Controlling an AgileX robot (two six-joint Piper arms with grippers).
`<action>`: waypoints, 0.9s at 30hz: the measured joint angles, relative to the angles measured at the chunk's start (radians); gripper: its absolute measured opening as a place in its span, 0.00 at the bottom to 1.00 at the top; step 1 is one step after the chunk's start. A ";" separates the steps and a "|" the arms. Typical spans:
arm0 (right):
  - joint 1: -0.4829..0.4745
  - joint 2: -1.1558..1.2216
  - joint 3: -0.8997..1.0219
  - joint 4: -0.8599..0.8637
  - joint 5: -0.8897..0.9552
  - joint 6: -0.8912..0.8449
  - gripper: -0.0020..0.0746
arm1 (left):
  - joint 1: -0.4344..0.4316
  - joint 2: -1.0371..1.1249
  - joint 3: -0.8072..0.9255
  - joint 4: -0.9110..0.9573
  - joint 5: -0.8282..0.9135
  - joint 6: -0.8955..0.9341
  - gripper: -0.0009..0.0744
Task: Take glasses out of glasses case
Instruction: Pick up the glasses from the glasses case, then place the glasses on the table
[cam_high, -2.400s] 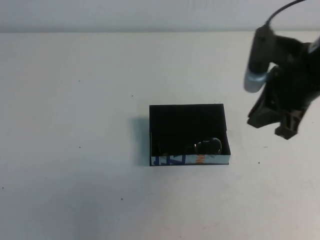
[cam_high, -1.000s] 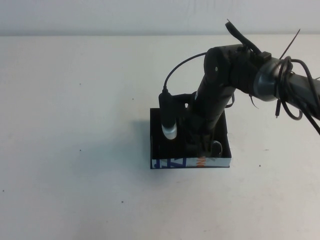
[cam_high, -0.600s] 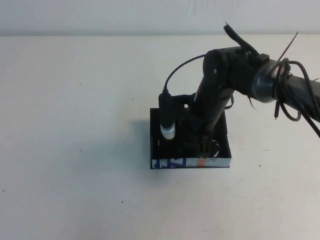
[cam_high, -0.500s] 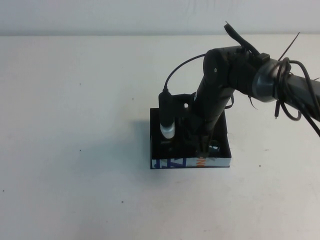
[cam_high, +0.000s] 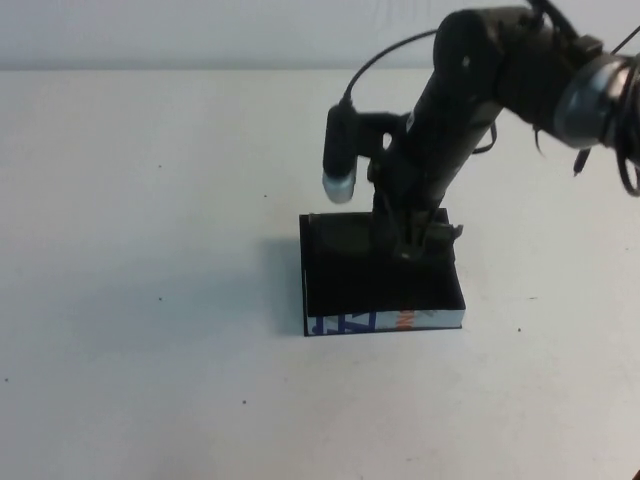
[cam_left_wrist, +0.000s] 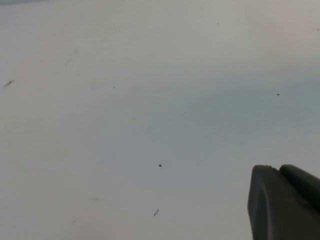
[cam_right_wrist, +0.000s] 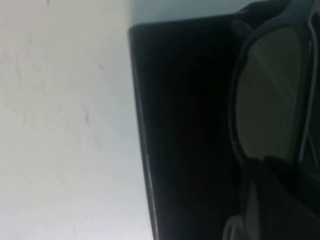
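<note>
The glasses case (cam_high: 350, 290) is a shallow black box with a white, blue and orange printed front wall, at the table's middle. My right gripper (cam_high: 408, 243) hangs just above the case's far right part, shut on the glasses (cam_high: 443, 235), which are lifted off the case floor. In the right wrist view the dark frame and one tinted lens (cam_right_wrist: 267, 105) sit right at the gripper (cam_right_wrist: 280, 200), with the black case (cam_right_wrist: 185, 125) below. My left gripper (cam_left_wrist: 275, 169) is over bare table with its fingertips together, and is out of the high view.
The white table (cam_high: 150, 300) spreads on all sides of the case. The right arm's wrist camera (cam_high: 340, 150) and its cable hang above the case's far left corner.
My right gripper came over from the right, went down into the case, closed on the glasses and has now risen with them above the case.
</note>
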 joint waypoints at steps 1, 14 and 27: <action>-0.002 -0.017 -0.011 -0.005 0.003 0.039 0.06 | 0.000 0.000 0.000 0.000 0.000 0.000 0.01; -0.228 -0.386 0.392 0.117 0.002 0.893 0.06 | 0.000 0.000 0.000 0.000 0.000 0.000 0.01; -0.352 -0.587 1.041 0.097 -0.432 1.082 0.06 | 0.000 0.000 0.000 0.000 0.000 0.000 0.01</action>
